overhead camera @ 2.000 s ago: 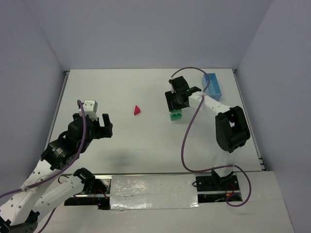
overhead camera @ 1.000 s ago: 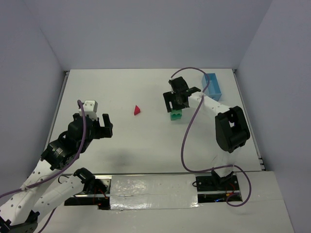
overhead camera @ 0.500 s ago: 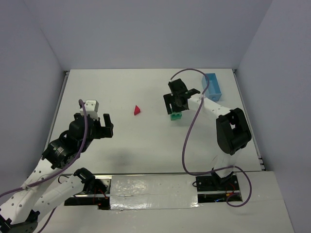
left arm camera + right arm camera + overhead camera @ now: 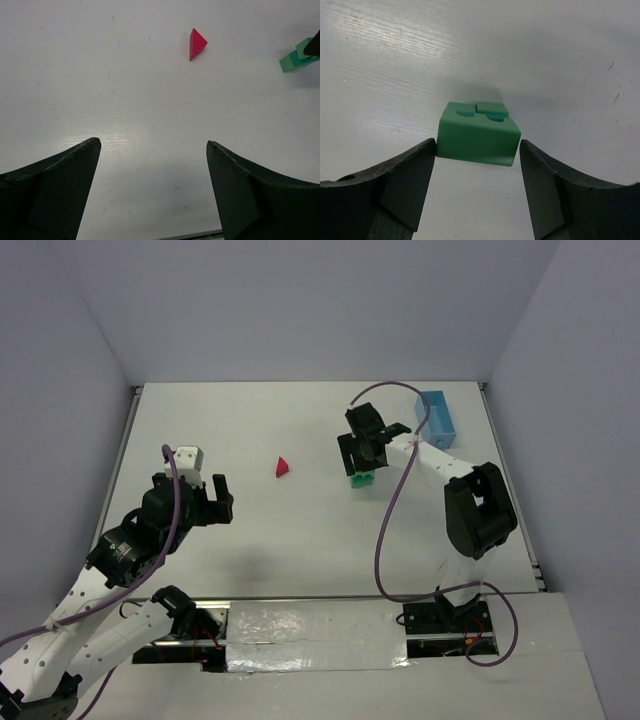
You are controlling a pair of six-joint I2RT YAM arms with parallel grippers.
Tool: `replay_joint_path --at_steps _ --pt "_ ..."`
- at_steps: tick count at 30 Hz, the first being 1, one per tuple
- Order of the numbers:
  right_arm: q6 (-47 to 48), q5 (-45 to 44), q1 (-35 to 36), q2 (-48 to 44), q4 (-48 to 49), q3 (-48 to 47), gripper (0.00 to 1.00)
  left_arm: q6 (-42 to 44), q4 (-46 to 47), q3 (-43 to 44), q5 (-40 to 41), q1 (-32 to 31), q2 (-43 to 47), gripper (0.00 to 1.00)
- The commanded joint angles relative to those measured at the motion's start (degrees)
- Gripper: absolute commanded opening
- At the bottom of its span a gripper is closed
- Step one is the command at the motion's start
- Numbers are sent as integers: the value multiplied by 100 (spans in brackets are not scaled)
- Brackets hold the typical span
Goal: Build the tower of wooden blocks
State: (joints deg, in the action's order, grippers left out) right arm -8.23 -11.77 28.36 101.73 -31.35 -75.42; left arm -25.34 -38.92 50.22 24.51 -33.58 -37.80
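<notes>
green painted wooden blocks (image 4: 477, 137) sitting stacked on the white table (image 4: 300, 530), between the wide-open, empty right claw (image 4: 477, 165). probably light, rigid, slick; best pinched across flat sides. left claw (image 4: 152, 195) hanging open, empty, facing red roof piece (image 4: 197, 43).

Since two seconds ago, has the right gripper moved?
Yes, slightly. In the top view the right gripper has barely shifted and hangs open over the green blocks.

White table (image 4: 300, 530): green blocks (image 4: 361, 478), red wedge (image 4: 283, 467), tray (image 4: 437, 418).
</notes>
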Motion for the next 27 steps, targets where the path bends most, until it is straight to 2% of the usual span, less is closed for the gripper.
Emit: replay_joint_path --at_steps 1,27 --pt "41 -27 64 -242 -64 -87 75 144 209 -12 -25 -25 10 99" --pt "401 114 108 -374 -81 -131 71 144 209 -21 -25 -17 1 100"
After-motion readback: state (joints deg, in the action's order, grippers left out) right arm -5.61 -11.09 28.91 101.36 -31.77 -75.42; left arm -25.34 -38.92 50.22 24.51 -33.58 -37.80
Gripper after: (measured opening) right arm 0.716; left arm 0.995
